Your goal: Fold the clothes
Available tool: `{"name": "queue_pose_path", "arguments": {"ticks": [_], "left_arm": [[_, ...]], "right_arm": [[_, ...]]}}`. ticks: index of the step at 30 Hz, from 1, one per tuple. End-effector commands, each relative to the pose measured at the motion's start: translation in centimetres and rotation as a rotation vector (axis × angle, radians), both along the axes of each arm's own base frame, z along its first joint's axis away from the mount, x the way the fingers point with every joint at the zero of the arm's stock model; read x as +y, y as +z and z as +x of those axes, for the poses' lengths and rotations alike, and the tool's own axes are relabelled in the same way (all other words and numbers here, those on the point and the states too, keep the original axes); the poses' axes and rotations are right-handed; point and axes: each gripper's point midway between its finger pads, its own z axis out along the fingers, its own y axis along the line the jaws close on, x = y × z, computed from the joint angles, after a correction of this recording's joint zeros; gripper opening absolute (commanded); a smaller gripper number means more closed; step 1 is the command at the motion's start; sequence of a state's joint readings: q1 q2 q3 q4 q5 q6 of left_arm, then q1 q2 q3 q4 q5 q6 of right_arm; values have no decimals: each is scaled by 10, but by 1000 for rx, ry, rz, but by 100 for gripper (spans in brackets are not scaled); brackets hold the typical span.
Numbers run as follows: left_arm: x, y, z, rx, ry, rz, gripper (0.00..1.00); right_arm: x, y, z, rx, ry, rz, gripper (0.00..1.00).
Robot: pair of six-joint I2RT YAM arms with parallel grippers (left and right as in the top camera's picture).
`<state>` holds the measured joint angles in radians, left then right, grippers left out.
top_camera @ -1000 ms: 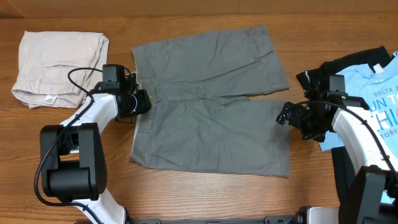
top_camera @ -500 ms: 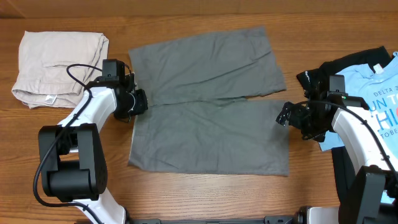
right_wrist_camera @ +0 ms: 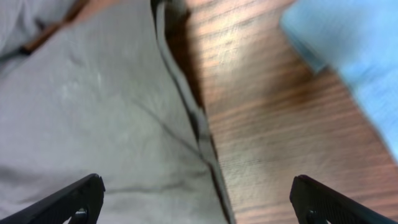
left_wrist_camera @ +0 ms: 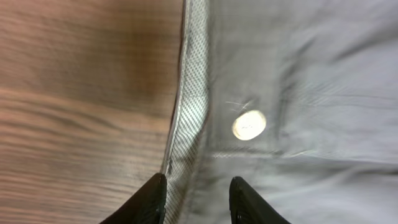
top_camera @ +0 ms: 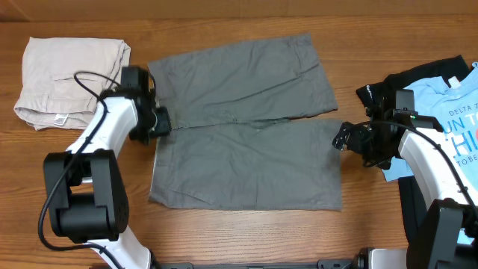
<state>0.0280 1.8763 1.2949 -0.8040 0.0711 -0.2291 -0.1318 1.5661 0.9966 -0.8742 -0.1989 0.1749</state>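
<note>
Grey shorts (top_camera: 246,127) lie spread flat mid-table (top_camera: 246,239), waistband (left_wrist_camera: 189,112) left, legs right. My left gripper (left_wrist_camera: 199,196) is partly open, with the waistband edge lying between its fingers. My right gripper (right_wrist_camera: 199,199) gapes wide, holding nothing, over the near leg's hem.

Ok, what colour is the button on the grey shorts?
Pale, off-white button; clearest in the left wrist view.

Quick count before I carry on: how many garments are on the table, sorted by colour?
Grey shorts: 1
Beige shorts: 1
Light blue T-shirt: 1
Total: 3
Not counted: the black fabric under the T-shirt. I cannot tell what it is.
</note>
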Motion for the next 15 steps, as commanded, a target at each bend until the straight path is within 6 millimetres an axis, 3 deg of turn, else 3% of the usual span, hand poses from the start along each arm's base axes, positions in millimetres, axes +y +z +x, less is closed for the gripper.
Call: {"name": "queue_pose_path", "arguments": {"ticks": [1, 3, 4, 8, 12, 13, 14, 15], "left_arm": [[-18, 79, 36, -204, -37, -65, 31], [-32, 102, 40, -247, -43, -117, 17], [-38, 112, 40, -261, -38, -141, 4], [-60, 117, 38, -259, -58, -213, 4], [-76, 109, 33, -231, -94, -233, 4], [-79, 107, 31, -225, -99, -228, 4], [-81, 103, 29, -216, -106, -223, 4], [-84, 98, 26, -204, -113, -213, 4]], "right_arm": [[-22, 10, 18, -73, -7, -119, 100], [-23, 10, 22, -87, -8, -120, 100], [-23, 11, 23, -91, -8, -121, 100], [-16, 15, 33, -132, -33, -67, 100], [30, 29, 36, -149, -34, 225, 100], [38, 34, 40, -176, -13, 275, 86], [42, 37, 43, -194, 6, 290, 54], [44, 39, 48, -216, 16, 284, 4]]}}
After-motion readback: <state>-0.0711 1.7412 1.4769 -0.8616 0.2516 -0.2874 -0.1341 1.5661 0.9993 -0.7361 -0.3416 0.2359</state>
